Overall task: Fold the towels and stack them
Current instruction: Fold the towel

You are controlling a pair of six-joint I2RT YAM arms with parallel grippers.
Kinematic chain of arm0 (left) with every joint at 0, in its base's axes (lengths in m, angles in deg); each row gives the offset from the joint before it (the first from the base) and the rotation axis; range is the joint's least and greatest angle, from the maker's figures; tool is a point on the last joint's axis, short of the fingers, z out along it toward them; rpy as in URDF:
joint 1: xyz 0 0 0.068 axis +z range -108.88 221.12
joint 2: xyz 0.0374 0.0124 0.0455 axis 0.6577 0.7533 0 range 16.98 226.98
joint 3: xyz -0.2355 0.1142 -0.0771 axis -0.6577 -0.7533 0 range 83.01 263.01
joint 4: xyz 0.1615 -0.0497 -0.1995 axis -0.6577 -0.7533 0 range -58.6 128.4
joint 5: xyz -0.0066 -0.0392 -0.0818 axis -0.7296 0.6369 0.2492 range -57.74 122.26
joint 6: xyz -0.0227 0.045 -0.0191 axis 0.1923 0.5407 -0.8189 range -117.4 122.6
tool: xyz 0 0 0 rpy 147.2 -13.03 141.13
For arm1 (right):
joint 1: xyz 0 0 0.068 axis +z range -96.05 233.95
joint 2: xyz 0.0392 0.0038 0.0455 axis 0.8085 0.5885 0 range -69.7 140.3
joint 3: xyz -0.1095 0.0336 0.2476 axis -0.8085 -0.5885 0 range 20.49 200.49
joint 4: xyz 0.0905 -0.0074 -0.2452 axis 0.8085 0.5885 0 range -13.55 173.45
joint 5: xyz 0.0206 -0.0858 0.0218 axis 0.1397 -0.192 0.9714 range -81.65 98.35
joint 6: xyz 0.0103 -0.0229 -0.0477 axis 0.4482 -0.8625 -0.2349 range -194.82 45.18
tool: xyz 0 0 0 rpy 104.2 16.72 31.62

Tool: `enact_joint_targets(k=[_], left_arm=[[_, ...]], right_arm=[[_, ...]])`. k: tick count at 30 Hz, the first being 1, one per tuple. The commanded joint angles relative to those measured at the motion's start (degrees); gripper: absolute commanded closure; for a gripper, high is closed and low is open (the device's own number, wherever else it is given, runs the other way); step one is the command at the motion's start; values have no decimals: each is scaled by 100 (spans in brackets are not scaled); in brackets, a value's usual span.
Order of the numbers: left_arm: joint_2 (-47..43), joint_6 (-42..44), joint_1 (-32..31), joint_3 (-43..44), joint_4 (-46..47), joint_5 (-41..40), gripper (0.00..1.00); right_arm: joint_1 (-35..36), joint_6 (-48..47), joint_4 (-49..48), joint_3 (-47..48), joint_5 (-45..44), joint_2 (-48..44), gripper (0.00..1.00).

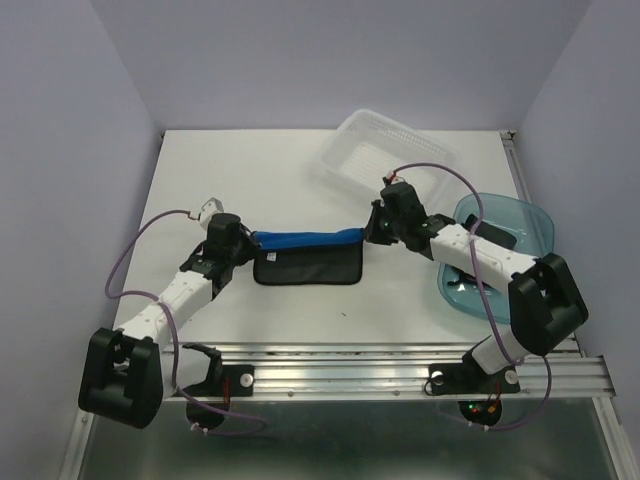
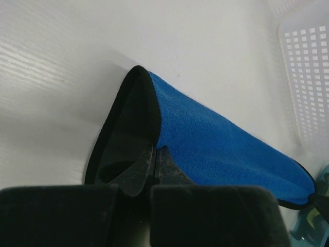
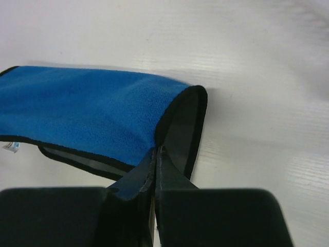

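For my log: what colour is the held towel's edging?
Black edging, clearest in right wrist view.

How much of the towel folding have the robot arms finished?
Not much looks finished: no stacked towels show in any view. Right now the left gripper and the right gripper each pinch one end of the blue towel, holding one edge up mid-fold, with its dark side hanging below. Left to do: lay that fold flat, then stack it. The white basket looks empty.

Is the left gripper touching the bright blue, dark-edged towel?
Touching: in the left wrist view the left gripper is shut on the bright blue dark-edged towel.
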Motion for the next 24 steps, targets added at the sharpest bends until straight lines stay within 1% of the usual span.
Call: enact_joint_targets(k=[1,3,4,7,10,16,21,24], left_arm=[[-377,-63,34,-257,39,63,100],[-334,-98,34,-337,39,125,100],[-307,-124,34,-406,57,151,100],[-167,-186,34,-512,110,213,100],[-43,-230,34,-539,136,204,100],[141,-283,34,-583,136,142,100],[326,-309,34,-548,75,142,100],[405,-318,34,-530,48,169,100]], right_arm=[[-41,137,-50,-307,235,-112,99],[-41,208,-137,-492,252,-201,99],[-41,217,-268,-658,574,-236,99],[-32,304,-524,-896,963,-289,99],[-41,357,-568,-1073,938,-210,99],[-41,384,-761,-1126,955,-52,99],[-32,462,-928,-1196,1219,194,99],[-32,533,-1008,-1257,1228,256,99]])
